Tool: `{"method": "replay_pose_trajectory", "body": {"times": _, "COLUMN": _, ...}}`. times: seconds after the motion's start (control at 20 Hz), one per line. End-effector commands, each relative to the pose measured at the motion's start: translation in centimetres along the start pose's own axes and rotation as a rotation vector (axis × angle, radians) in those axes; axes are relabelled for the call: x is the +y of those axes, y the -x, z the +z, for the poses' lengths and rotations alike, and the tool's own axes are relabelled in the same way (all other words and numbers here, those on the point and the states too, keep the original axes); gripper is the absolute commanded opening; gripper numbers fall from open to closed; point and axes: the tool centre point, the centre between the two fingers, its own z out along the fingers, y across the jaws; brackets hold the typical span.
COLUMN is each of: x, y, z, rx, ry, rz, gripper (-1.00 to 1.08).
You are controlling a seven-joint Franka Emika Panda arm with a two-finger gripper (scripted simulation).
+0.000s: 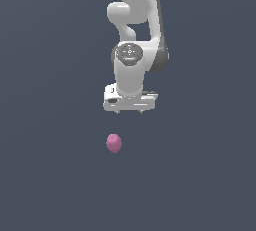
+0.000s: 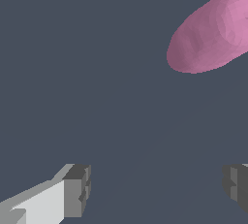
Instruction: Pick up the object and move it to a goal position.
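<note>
The object is a small pink-magenta lumpy blob (image 1: 114, 143) lying on the flat dark grey surface, a little nearer the camera than the arm. In the wrist view it (image 2: 210, 33) fills one corner, partly cut by the frame edge. My gripper (image 1: 129, 111) hangs from the white arm, pointing down, short of the blob and not touching it. Its two fingertips (image 2: 77, 189) stand wide apart with nothing between them. The gripper (image 2: 157, 186) is open and empty.
The white arm (image 1: 135, 35) rises at the top middle of the exterior view. The dark grey floor (image 1: 50, 175) spreads to every side with no other objects, walls or edges in view.
</note>
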Motion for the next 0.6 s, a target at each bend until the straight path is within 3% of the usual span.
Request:
{"method": "replay_pose_trajectory", "body": {"times": 0.0, "x": 0.0, "y": 0.0, "z": 0.0, "rx": 0.000, "ry": 0.000, "rz": 0.000, "gripper": 1.00}}
{"method": "replay_pose_trajectory", "body": {"times": 0.55, "x": -2.3, "y": -1.0, "z": -1.7, "rx": 0.045, "ry": -0.020, "rz": -0.006, "gripper": 1.00}}
